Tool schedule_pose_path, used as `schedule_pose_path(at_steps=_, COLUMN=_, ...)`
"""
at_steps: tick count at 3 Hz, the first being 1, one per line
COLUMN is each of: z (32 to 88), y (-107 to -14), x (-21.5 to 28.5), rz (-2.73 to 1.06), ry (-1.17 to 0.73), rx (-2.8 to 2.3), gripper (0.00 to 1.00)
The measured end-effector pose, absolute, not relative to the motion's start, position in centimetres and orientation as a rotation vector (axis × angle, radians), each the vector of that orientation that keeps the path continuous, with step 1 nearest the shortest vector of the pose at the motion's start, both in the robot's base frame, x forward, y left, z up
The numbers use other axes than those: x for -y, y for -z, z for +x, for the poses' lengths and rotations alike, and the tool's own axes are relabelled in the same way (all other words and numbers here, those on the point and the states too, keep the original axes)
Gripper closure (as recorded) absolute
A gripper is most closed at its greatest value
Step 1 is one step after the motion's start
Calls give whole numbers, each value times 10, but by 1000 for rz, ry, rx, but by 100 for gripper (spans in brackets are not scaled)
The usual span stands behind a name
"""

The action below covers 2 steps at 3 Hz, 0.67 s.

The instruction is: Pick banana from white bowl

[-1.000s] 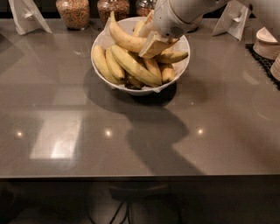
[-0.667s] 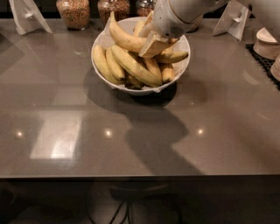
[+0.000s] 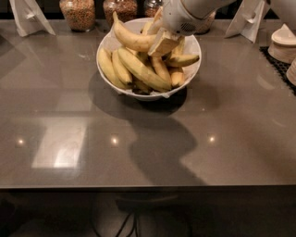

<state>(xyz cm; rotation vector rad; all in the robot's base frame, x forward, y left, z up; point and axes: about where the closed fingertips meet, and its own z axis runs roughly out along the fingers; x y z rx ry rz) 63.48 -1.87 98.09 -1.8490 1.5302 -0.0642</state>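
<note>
The white bowl (image 3: pixel 105 46) stands at the back middle of the grey table, full of several yellow bananas. The banana (image 3: pixel 132 39), long, strongly curved and speckled, lies on top of the pile with its tapering stem pointing up and to the left. My gripper (image 3: pixel 161 40) reaches down from the upper right over the bowl and is shut on the banana's right end. One beige finger (image 3: pixel 163 44) shows in front of the banana; the other is hidden behind it.
Glass jars (image 3: pixel 77 13) of dry goods stand behind the bowl. White card stands are at the back left (image 3: pixel 27 17) and back right (image 3: pixel 249 21). Stacked small white dishes (image 3: pixel 283 44) sit at the right edge on a black mat.
The gripper and the banana have shifted very slightly upward, and the gripper has closed; otherwise nothing has visibly changed.
</note>
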Motion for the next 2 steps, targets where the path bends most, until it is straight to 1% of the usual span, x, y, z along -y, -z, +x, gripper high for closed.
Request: schedule_pose_path(at_steps=2, z=591, y=-998, x=54, rz=-1838, ry=-103, rx=-1581, gripper=100)
